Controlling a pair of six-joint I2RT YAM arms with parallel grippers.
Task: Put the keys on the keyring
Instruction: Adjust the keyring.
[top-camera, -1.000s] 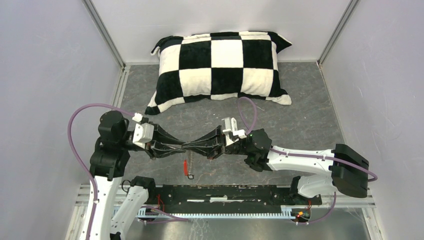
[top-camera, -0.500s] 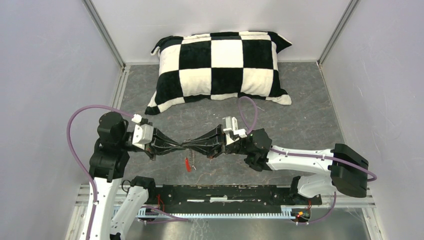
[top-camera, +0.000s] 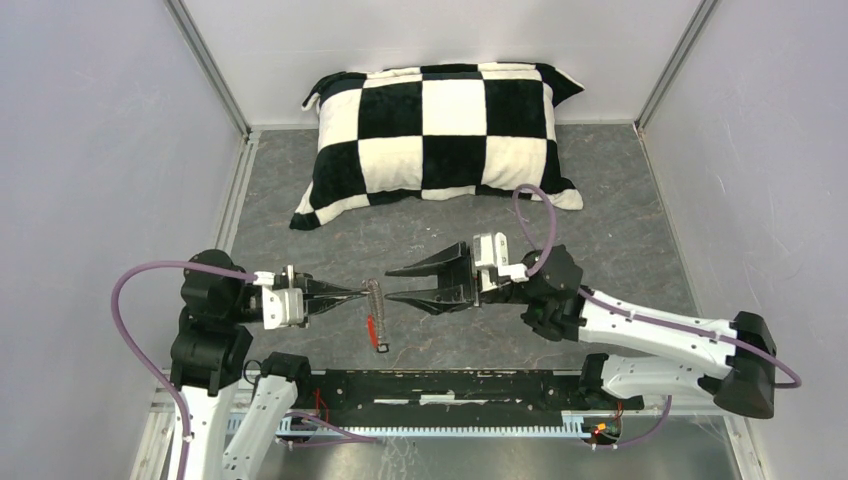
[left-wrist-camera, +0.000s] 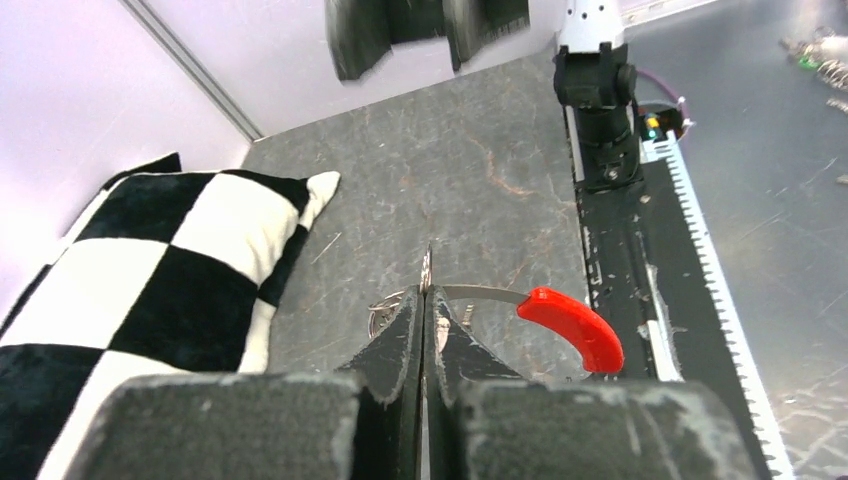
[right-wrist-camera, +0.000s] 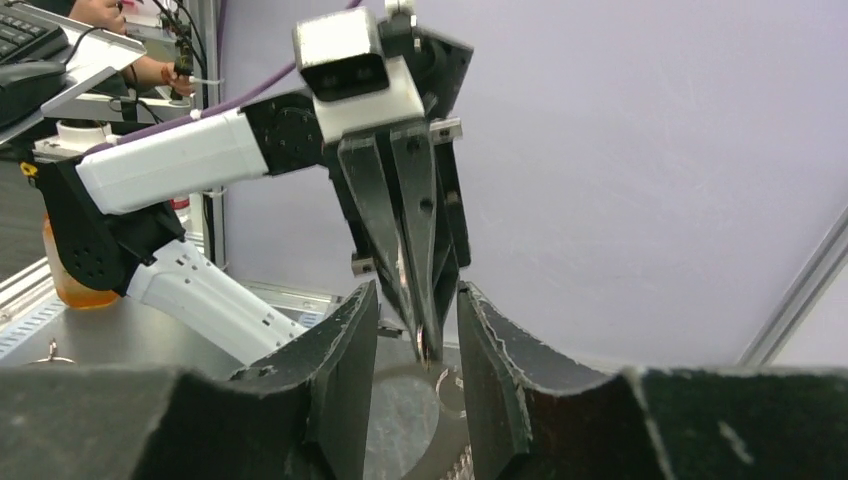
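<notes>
Now right gripper (top-camera: 388, 284) lets go, backs off, jaws part open, free for next job. Left gripper (top-camera: 358, 292) alone pinches keyring (top-camera: 374, 296) at its tips.

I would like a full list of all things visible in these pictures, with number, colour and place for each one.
pillow: one, black-and-white checks, far end of the table, against the back wall.
keyring: one, silvery wire with a red section, hanging from the left gripper above the table.
keys: none that I can tell for certain.
table: one, grey, marbled.
base rail: one, black, near edge.
left gripper: one, black, shut on the keyring.
right gripper: one, black, open, facing the left gripper.
</notes>
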